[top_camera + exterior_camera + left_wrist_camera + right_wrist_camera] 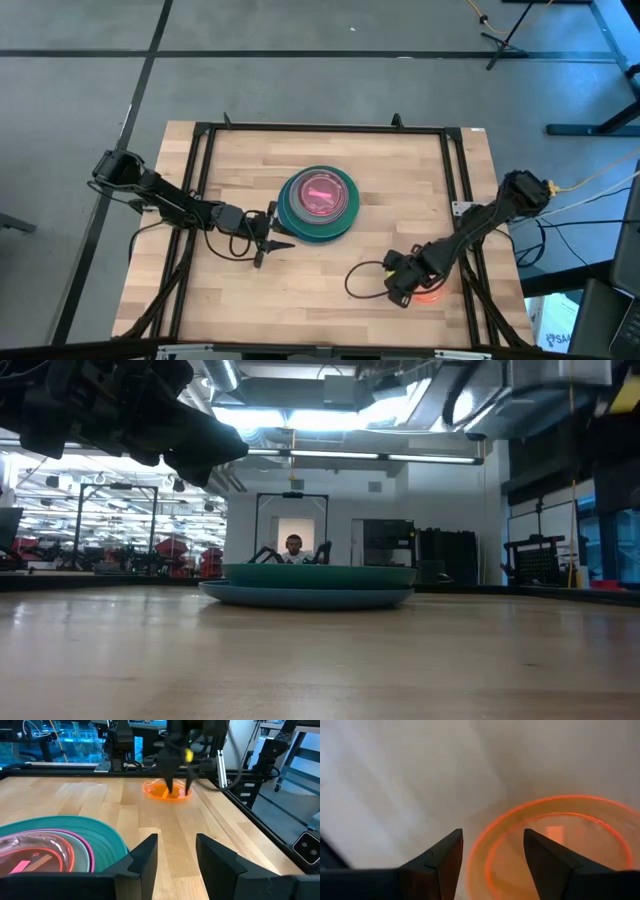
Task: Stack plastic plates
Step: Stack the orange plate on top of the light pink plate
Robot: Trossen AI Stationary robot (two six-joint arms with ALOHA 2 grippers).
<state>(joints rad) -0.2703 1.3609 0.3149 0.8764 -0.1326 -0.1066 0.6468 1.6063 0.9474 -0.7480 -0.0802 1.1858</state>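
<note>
A stack of plastic plates [318, 203] sits at the table's middle. Large teal and green plates are at the bottom, and a magenta rim and a pink translucent plate [30, 855] are on top. The low view shows the stack [310, 584] flat on the wood. One orange translucent plate [432, 294] lies alone near the near right corner. My right gripper [400, 283] is open above the orange plate [560, 840], its fingers on either side of the plate's rim [485, 845]. My left gripper [278, 228] waits open, just left of the stack.
A black metal frame [320, 128] borders the tabletop. A black cable loop [362, 280] sticks out from my right gripper above the wood. Bare wood lies between the stack and the orange plate [167, 791]. A person shows far behind the stack [293, 546].
</note>
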